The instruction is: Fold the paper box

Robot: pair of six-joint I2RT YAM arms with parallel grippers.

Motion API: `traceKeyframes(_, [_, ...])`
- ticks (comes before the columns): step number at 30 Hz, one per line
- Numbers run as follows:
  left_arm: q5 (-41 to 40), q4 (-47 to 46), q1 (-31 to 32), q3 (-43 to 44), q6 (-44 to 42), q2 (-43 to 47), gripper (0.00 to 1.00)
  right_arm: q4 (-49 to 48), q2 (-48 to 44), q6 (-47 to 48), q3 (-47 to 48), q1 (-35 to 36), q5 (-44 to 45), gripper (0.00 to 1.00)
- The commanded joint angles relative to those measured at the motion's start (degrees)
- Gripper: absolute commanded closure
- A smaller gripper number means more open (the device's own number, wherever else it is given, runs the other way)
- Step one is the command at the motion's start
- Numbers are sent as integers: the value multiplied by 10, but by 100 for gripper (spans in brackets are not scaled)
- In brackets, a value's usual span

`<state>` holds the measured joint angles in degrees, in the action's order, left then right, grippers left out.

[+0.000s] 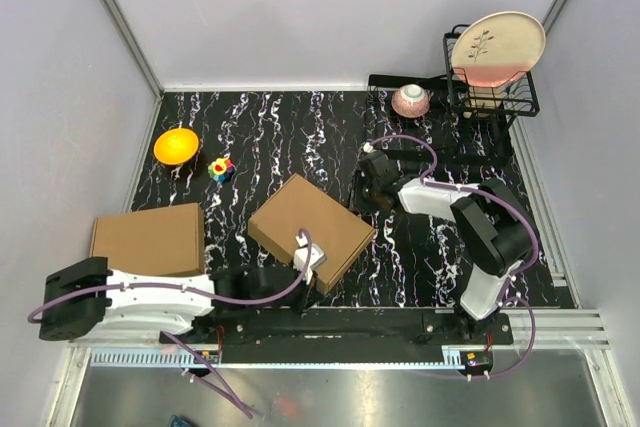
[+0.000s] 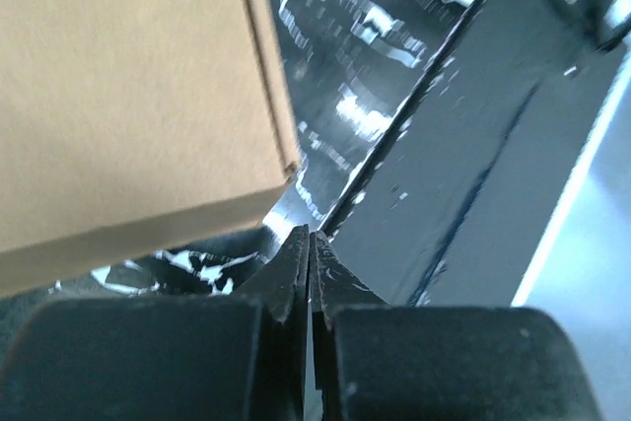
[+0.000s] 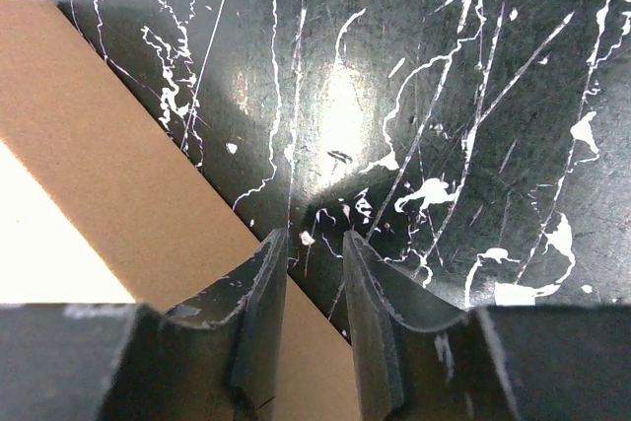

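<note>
The paper box [image 1: 310,227] lies closed and flat in the middle of the black marbled table, turned at an angle. My left gripper [image 1: 313,265] is shut and empty at the box's near corner; in the left wrist view its fingertips [image 2: 311,236] meet just below the box corner [image 2: 286,167]. My right gripper [image 1: 368,197] hovers at the box's right edge. Seen from the right wrist, it [image 3: 315,244] is open with a narrow gap, its left finger [image 3: 258,288] over the cardboard [image 3: 99,175], and nothing is held between the jaws.
A second plain brown carton [image 1: 148,239] sits at the left, above the left arm. An orange bowl [image 1: 176,145] and a small coloured toy [image 1: 221,168] lie far left. A pink bowl [image 1: 411,100] and a black rack [image 1: 490,97] holding a plate [image 1: 497,47] stand at the back right.
</note>
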<state>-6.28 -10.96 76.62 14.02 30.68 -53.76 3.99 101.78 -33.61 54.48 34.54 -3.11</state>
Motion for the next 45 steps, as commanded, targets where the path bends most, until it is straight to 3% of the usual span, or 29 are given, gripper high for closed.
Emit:
traceKeyframes(1, [38, 97, 3, 47, 14, -56, 100, 97, 45, 18, -10, 3, -2, 64])
traceKeyframes(6, [-3, 92, 6, 37, 61, -80, 100, 96, 46, 19, -6, 3, -7, 64])
traceKeyframes(12, [-132, -59, 6, -50, 157, -92, 100, 92, 44, 20, -7, 3, -15, 64])
traceKeyframes(25, [-176, -247, 6, -37, 128, -238, 100, 79, 40, -5, -40, 27, -32, 71])
traceKeyframes(30, [-207, -279, 5, -42, 137, -265, 100, 64, 40, -34, -69, 68, -34, 76])
traceKeyframes(45, [-293, -320, 2, -45, 139, -288, 100, 32, 43, -103, -117, 134, -29, 79])
